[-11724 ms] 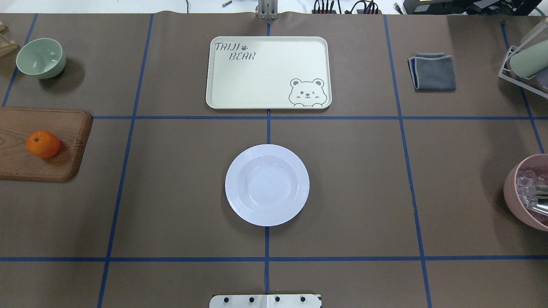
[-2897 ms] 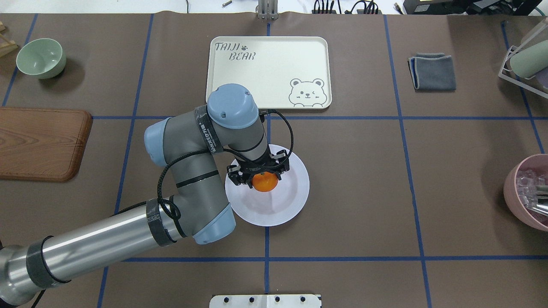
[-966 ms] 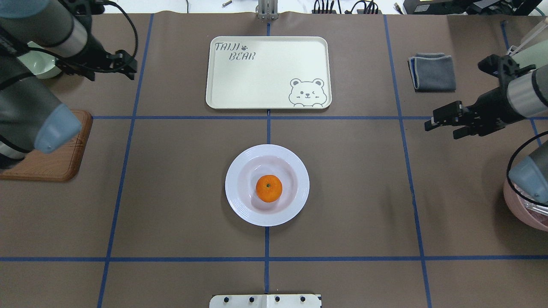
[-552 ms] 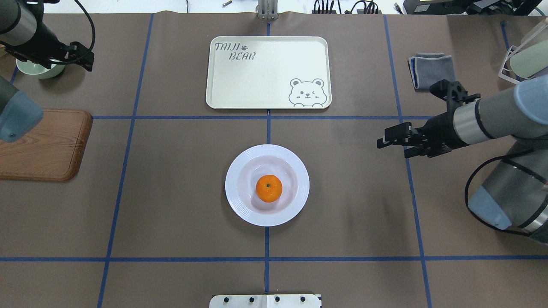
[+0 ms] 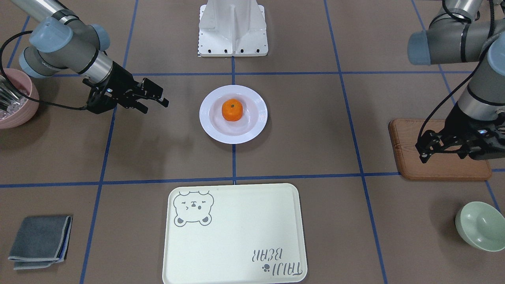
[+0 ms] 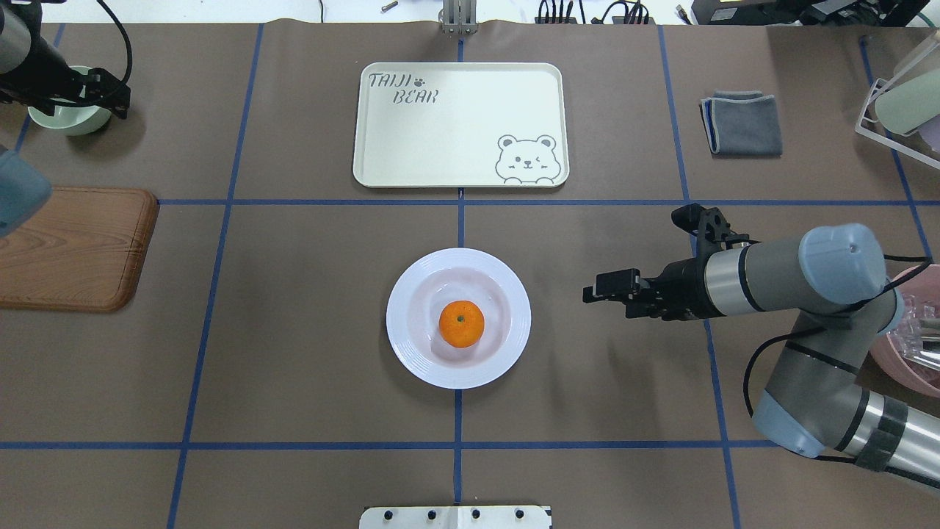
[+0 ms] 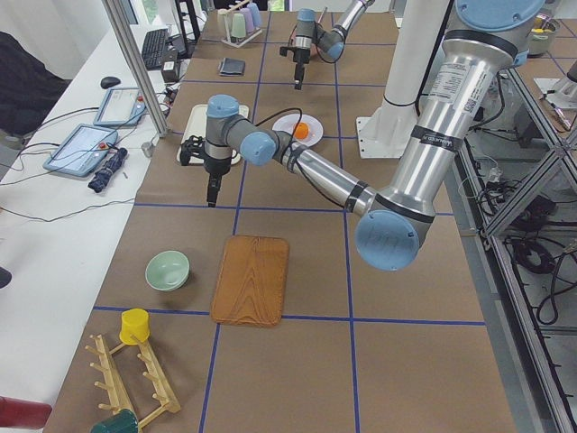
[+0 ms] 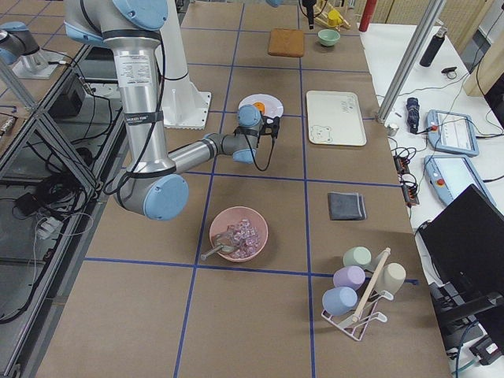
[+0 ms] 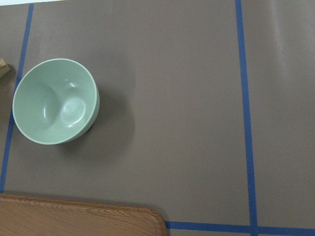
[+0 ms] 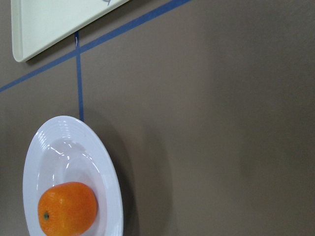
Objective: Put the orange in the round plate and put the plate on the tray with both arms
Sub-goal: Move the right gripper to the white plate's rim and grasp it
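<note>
The orange sits in the middle of the white round plate at the table's centre, with nothing touching either. Beyond the plate lies the cream tray, bare. My right gripper is open and hovers just right of the plate, its fingers pointing at the rim. From the right wrist view I see the plate and the orange at lower left and a corner of the tray. My left gripper is open and far off to the left, by the green bowl.
A pale-green bowl and a wooden board occupy the left side. A folded grey cloth lies right of the tray. A pink bowl and a cup rack stand at the right edge.
The left gripper carried the orange from the board into the plate, let go and drew back to the far left. The right arm has swung in toward the plate's right side.
</note>
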Robot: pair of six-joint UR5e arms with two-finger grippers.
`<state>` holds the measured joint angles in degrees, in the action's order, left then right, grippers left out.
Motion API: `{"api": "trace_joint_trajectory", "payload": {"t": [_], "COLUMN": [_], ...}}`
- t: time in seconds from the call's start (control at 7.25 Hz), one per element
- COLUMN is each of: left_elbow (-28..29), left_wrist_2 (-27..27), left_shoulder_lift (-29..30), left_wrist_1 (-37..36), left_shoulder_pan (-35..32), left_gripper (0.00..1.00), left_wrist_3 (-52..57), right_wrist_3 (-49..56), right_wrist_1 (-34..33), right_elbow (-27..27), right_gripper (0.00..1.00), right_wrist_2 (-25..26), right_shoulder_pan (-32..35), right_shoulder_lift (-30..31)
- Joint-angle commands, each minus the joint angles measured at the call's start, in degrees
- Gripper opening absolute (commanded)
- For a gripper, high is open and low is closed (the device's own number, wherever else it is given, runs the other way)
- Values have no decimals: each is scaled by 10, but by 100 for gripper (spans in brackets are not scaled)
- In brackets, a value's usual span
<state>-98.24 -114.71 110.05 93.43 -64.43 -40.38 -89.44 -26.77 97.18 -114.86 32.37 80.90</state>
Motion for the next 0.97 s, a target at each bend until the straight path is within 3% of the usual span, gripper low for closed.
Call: {"api": "trace_joint_trajectory", "payload": {"t": [0.0, 0.14, 0.83], "left_elbow": [1, 1, 13], "left_wrist_2": [1, 1, 0], "left_shoulder_lift": [-3, -4, -3], "left_wrist_1": [0, -1, -2], "left_shoulder_pan": [-2, -5, -10], "left_gripper": [98, 98, 99], "left_wrist_3": [0, 1, 2], "right_wrist_3": [-21, -21, -41], "right_wrist_1": [22, 22, 21], "right_elbow": [-21, -43, -66], "right_gripper": [100, 100, 100], "right_wrist_2": [47, 71, 91], "right_shoulder_pan": [-33, -48, -64], "right_shoulder_lift": [-37, -57, -96]}}
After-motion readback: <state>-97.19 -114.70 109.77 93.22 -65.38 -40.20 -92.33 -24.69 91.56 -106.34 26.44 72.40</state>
